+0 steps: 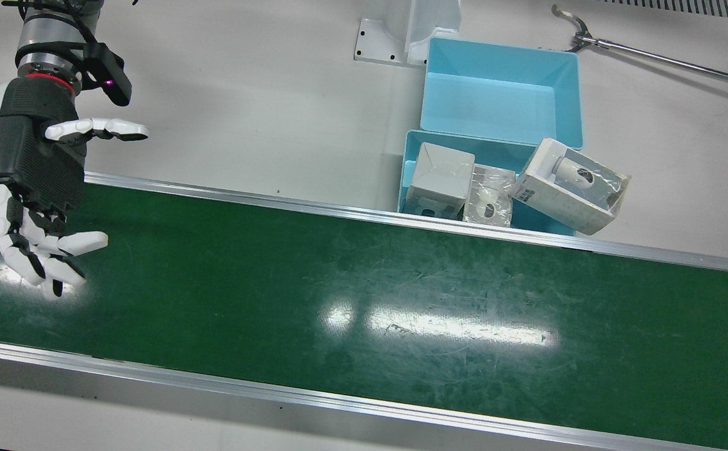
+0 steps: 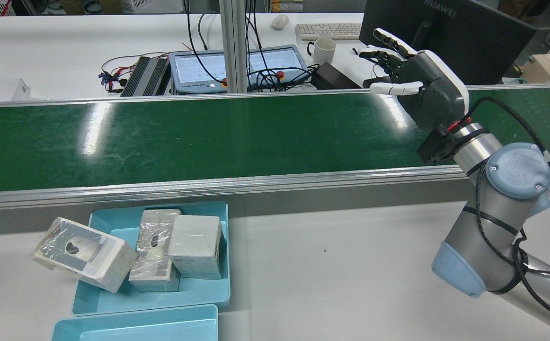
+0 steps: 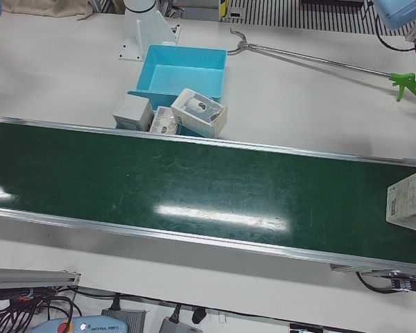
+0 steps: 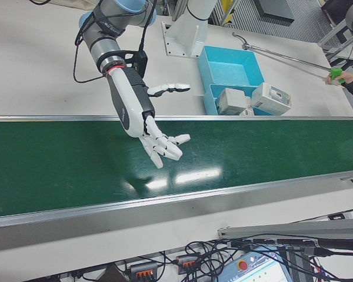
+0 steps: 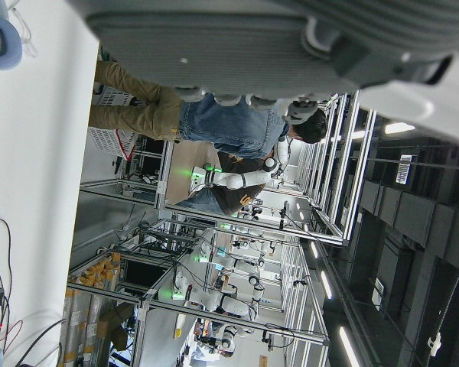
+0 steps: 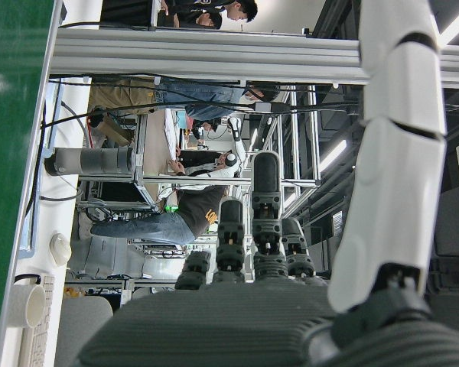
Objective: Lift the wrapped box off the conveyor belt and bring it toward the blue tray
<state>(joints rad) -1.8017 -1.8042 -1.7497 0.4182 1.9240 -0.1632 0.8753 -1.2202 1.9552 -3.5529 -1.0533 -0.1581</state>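
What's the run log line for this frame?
right hand: open over conveyor belt | wrapped box: on belt, far end | blue tray: three boxes

The word "HUAWEI" stands in pale letters on the back of the dark monitor (image 2: pixel 450 33) at the far side of the conveyor in the rear view. A "UR" logo marks the blue joint cap (image 2: pixel 520 170) of the right arm. "UNIVERSAL ROBOTS" is printed on the teach pendant (image 3: pixel 83 325) below the surface.
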